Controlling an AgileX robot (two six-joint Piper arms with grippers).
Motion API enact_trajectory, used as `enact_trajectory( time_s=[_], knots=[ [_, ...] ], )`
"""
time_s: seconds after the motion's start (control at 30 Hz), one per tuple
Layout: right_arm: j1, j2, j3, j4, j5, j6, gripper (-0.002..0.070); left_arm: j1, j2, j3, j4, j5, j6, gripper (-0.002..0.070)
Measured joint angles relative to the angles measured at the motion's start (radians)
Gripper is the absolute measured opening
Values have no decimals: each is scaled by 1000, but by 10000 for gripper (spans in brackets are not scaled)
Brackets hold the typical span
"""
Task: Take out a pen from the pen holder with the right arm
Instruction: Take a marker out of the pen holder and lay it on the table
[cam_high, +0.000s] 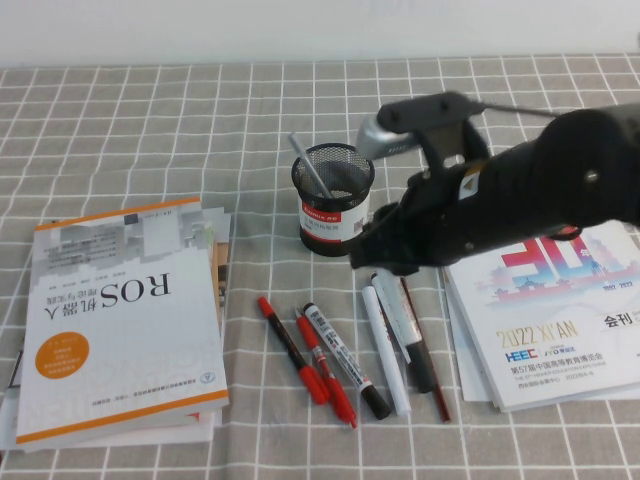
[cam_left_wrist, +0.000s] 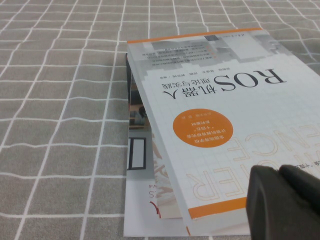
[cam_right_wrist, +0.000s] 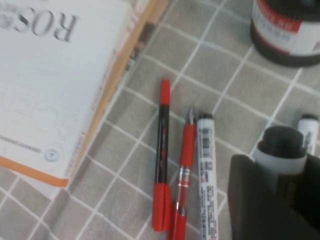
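Right gripper (cam_high: 375, 260) hangs well above the table, a little to the right of the pen holder (cam_high: 335, 200). As far as my wrist camera shows, it is clamped on a white marker (cam_right_wrist: 280, 150) with a black cap, the barrel running back between my jaws. That cap looks larger than those of the pens on the cloth, so I judge the marker is lifted and in my grip rather than lying down. The task's pen is therefore out of the holder and with me, beside the holder and not above it. The black mesh holder stands upright with one grey pen (cam_high: 311, 166) leaning on its rim, so it is not emptied. In front of the holder, loose pens lie in a rough row, barrels pointing away from it: two red pens (cam_high: 292, 350), a black-and-white marker (cam_high: 345, 360), more white markers and a thin dark red pen (cam_high: 425, 350) nearest my arm. I read that row as the laying-down place, though I still hold the marker well above it, roughly in line with the others. There is little room, so a careless release could set it on a neighbour or send it rolling. Left of the holder and nearer to me lies the ROS book (cam_high: 125, 310) on a loose stack of papers, and right of the holder is a pile of booklets (cam_high: 560, 330) partly under my arm. Left gripper (cam_left_wrist: 285, 200) sits parked short of the near edge of that book, well apart from the holder, since this job is for the right arm alone.
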Motion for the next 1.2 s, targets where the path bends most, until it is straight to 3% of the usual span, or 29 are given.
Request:
enact_trajectory(
  time_s=[0.53,1.2],
  knots=[
    [2,298,-115,89,-39,0,120,0,0,0,0,0,0,-3],
    [-13,392,-164,87,-29,-26,120,0,0,0,0,0,0,-3]
  ],
)
